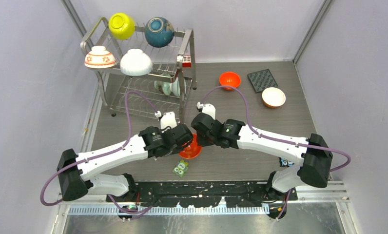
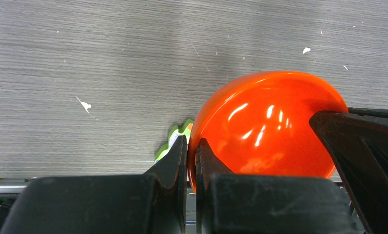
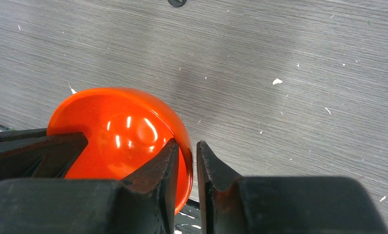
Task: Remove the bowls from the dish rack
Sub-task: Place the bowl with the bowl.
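A glossy orange bowl [image 1: 192, 151] [image 2: 265, 122] [image 3: 119, 126] is held between both arms near the table's front. My left gripper [image 1: 184, 142] [image 2: 192, 144] is shut on its rim, one finger inside and one outside. My right gripper [image 1: 201, 140] [image 3: 186, 146] straddles the opposite rim; the inner finger touches the bowl and a thin gap shows at the outer finger. The dish rack [image 1: 188, 46] stands at the back left. It carries a yellow-green bowl [image 1: 121, 25], a teal bowl [image 1: 159, 31], a flowered bowl [image 1: 100, 57], a white bowl [image 1: 135, 62] and, lower down, a pale green bowl [image 1: 166, 87].
Another orange bowl [image 1: 229, 80], an orange-rimmed white bowl [image 1: 273, 97] and a dark square mat [image 1: 262, 80] lie at the back right. A small green packet [image 1: 180, 167] [image 2: 175, 136] lies just under the held bowl. A red-white block [image 1: 186, 61] is clipped to the rack.
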Motion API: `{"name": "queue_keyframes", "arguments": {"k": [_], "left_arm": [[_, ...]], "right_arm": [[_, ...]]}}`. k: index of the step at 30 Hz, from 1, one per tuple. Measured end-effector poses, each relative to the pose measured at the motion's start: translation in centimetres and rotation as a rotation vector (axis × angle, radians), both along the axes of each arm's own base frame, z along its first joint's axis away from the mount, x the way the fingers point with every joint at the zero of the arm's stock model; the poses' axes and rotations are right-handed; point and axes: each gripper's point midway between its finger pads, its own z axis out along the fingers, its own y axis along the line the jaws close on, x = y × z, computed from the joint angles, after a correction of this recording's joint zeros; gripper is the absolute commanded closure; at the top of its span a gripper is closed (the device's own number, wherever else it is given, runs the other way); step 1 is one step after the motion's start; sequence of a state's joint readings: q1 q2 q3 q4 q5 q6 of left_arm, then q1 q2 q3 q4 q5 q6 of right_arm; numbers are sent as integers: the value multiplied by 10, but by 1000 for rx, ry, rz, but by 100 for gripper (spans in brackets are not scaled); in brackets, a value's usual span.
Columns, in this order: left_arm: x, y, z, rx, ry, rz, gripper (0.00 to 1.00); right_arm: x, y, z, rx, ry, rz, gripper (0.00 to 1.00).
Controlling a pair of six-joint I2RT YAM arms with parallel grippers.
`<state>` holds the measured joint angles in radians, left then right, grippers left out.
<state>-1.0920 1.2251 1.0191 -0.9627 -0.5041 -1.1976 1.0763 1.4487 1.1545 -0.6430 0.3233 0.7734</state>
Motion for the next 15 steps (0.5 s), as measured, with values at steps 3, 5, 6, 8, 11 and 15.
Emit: {"name": "queue_keyframes", "arguments": {"k": [3,5,6,8,11,15], "left_arm": [[0,0,0,-1,-1,0,100],[0,0,0,0,0,-1,100],[0,0,0,2,0,-2,100],[0,1,0,4,-1,-5,86],[0,0,0,6,-4,-10,53],[1,-5,9,-34,-22,-37,17]], "right_arm": [[-1,1,-1,1,5,5,87],[-2,0,-2,-6,6,12,94],[-3,-1,-3,-11,5,18,97],[-5,-2,-4,-24,8,32,99],[-9,-3,-6,-39,16,48,99],[-8,-12,-9,-72,17,29,99]]}}
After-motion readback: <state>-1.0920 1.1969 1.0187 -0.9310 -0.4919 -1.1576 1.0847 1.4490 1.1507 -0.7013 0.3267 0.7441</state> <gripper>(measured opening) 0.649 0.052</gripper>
